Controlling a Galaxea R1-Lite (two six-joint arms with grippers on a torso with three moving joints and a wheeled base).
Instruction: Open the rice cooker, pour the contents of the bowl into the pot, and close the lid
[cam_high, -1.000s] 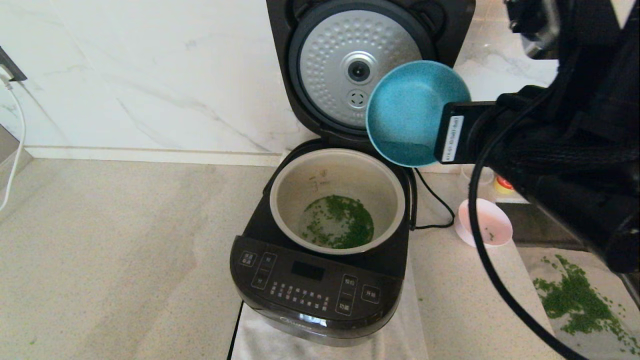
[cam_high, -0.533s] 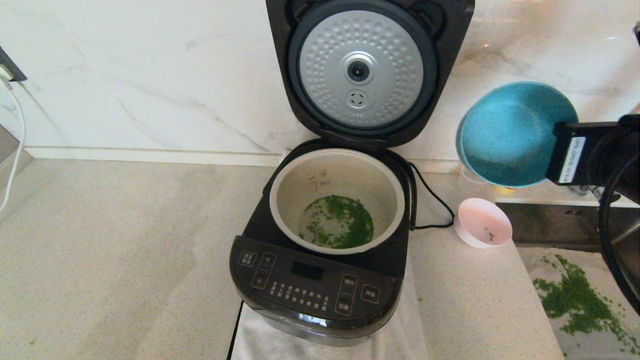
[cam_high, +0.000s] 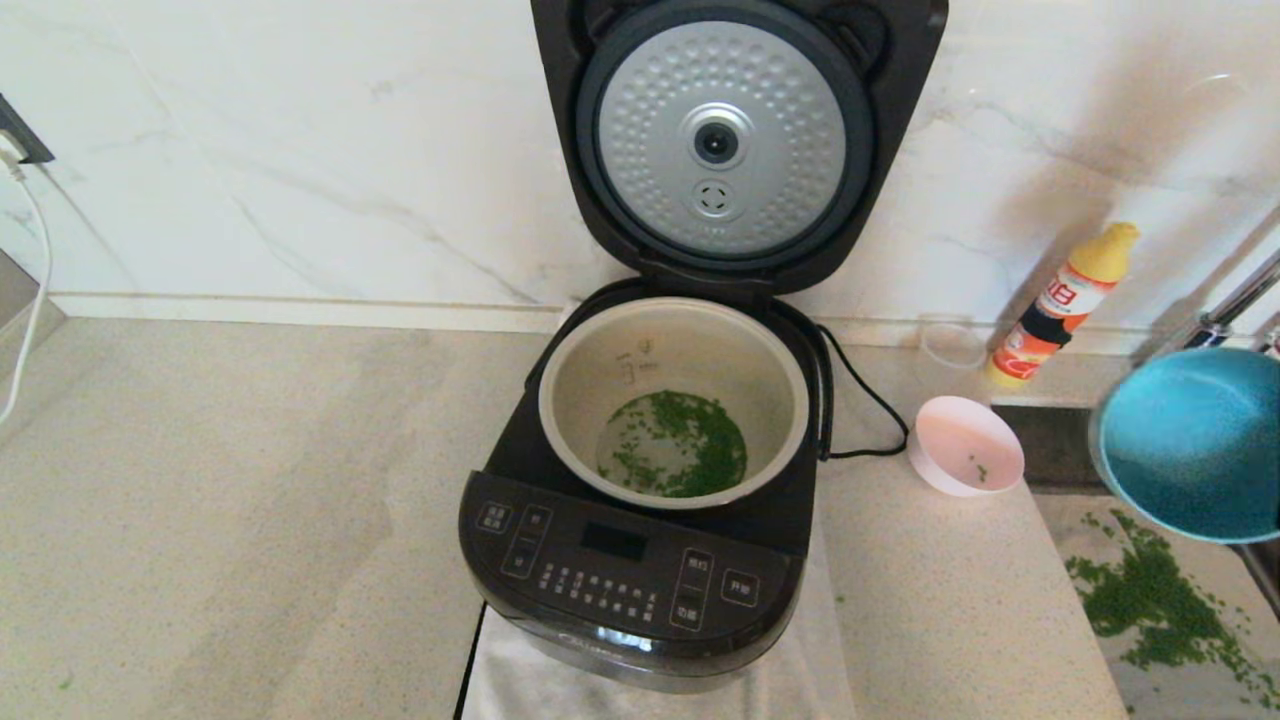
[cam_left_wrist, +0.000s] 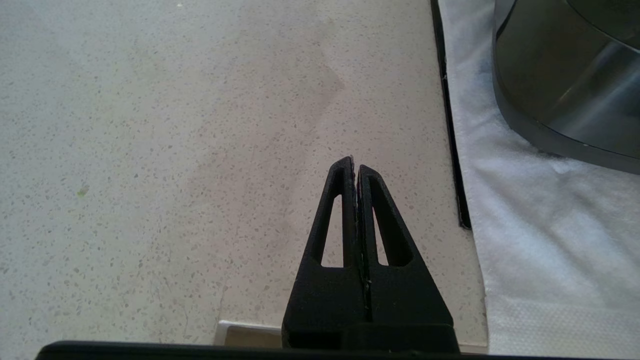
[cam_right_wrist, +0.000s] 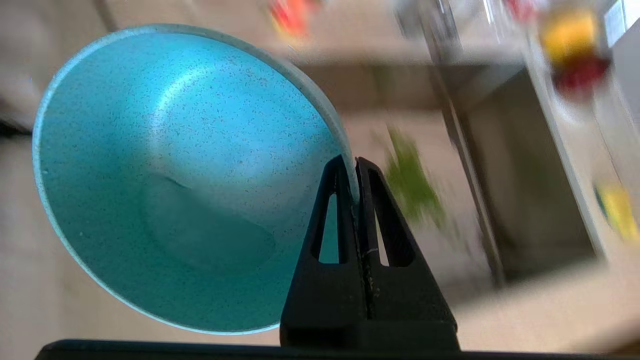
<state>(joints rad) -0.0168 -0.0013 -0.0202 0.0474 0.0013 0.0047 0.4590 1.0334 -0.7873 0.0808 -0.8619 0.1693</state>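
The black rice cooker (cam_high: 630, 570) stands mid-counter with its lid (cam_high: 715, 140) raised upright, silver dimpled underside facing me. Green bits (cam_high: 685, 445) lie scattered on the bottom of the cream pot (cam_high: 690, 345). My right gripper (cam_right_wrist: 350, 162) is shut on the rim of an empty teal-blue bowl (cam_right_wrist: 175, 175), which hangs tilted at the far right edge (cam_high: 1190, 440), well away from the cooker. A small pale-pink bowl (cam_high: 965, 445) sits on the counter to the cooker's right, holding only a few green specks. My left gripper (cam_left_wrist: 354, 162) is shut and empty, low over the counter left of the cooker's base (cam_left_wrist: 565, 75).
An orange bottle with a yellow cap (cam_high: 1060, 305) leans at the back wall. Spilled green bits (cam_high: 1160, 600) lie on the surface below the blue bowl. The cooker's black cord (cam_high: 865, 400) loops toward the pink bowl. A white cloth (cam_left_wrist: 540, 225) lies under the cooker.
My right arm has carried the blue bowl from beside the open lid, above the pot, rightward and down to the far right edge. The cooker, pot and pink bowl have not moved.
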